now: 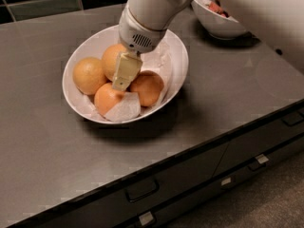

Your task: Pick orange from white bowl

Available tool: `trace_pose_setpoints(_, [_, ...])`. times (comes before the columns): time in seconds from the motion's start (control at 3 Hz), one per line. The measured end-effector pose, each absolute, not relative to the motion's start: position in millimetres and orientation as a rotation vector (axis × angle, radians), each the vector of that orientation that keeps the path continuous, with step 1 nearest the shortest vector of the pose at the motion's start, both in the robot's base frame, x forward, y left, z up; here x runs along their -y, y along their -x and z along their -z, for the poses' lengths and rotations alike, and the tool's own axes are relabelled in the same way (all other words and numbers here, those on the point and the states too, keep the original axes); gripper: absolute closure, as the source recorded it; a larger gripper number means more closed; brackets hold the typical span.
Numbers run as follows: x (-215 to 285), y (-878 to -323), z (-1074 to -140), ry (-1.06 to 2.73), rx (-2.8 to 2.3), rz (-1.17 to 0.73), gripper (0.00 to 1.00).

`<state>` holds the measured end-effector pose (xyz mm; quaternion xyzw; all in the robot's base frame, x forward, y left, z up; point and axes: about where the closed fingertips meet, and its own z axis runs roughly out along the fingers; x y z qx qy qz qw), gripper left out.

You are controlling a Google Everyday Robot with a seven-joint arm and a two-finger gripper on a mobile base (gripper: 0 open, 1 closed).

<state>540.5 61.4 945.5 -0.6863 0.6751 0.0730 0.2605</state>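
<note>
The wide white bowl [176, 50] with crumpled white paper lining [124, 109] sits on the grey counter and holds several oranges. One orange lies at the left [89, 75], one at the back [114, 56], one at the front [107, 98] and one at the right [148, 88]. My gripper [122, 82] reaches down from the white arm into the middle of the bowl. Its cream tip lies between the back orange and the right orange, against them. No orange is lifted.
A smaller, deeper white bowl with red berries [219, 23] stands at the back right, partly behind the arm. The grey counter [228, 89] ends at a front edge with drawers and handles [142, 190] below. A dark tiled wall runs along the back.
</note>
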Motion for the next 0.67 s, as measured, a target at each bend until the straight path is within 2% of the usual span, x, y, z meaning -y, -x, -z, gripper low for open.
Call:
trace_pose_setpoints(0.33, [-61.4,-540.5,-945.5,1.859,-1.828,-0.198,0.47])
trace_pose_setpoints(0.67, [-61.4,-540.5,-945.5,1.859,-1.828,-0.198,0.7])
